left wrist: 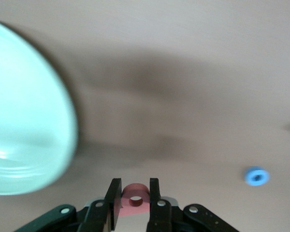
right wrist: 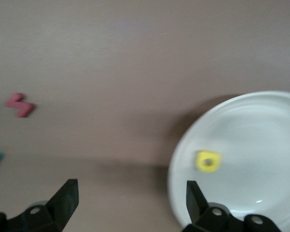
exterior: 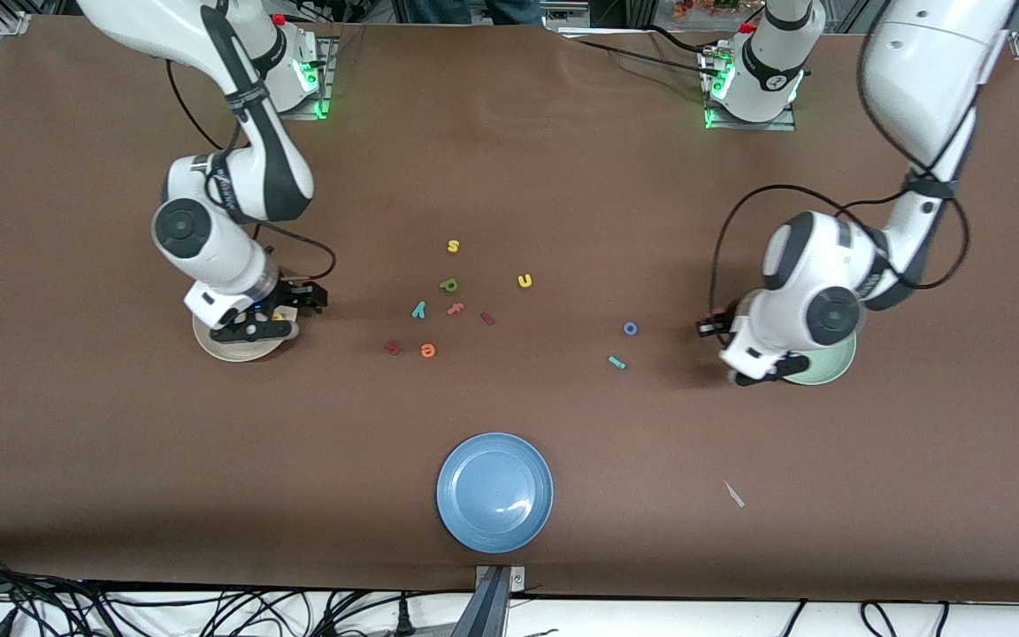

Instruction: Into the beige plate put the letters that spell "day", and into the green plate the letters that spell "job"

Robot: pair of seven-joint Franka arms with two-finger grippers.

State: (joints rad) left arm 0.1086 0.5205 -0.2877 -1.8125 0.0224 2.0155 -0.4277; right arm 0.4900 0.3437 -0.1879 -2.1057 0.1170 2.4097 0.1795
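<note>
My left gripper (exterior: 709, 325) (left wrist: 135, 193) is shut on the salmon-red "b" (left wrist: 135, 197), held over the table just beside the pale green plate (exterior: 833, 363) (left wrist: 29, 121). The blue "o" (exterior: 630, 328) (left wrist: 256, 176) and teal "j" (exterior: 616, 362) lie on the table toward the middle. My right gripper (exterior: 308, 297) (right wrist: 130, 195) hangs open and empty at the rim of the beige plate (exterior: 225, 351) (right wrist: 261, 121). The yellow "d" (right wrist: 208, 161) lies in that plate. The green "a" (exterior: 448, 285) and teal "y" (exterior: 419, 309) sit in the middle cluster.
The middle cluster also holds a yellow "s" (exterior: 453, 246), yellow "u" (exterior: 524, 280), salmon "f" (exterior: 455, 309), orange "e" (exterior: 427, 350) and two dark red letters (exterior: 394, 348) (exterior: 486, 318). A blue plate (exterior: 494, 492) stands near the front edge.
</note>
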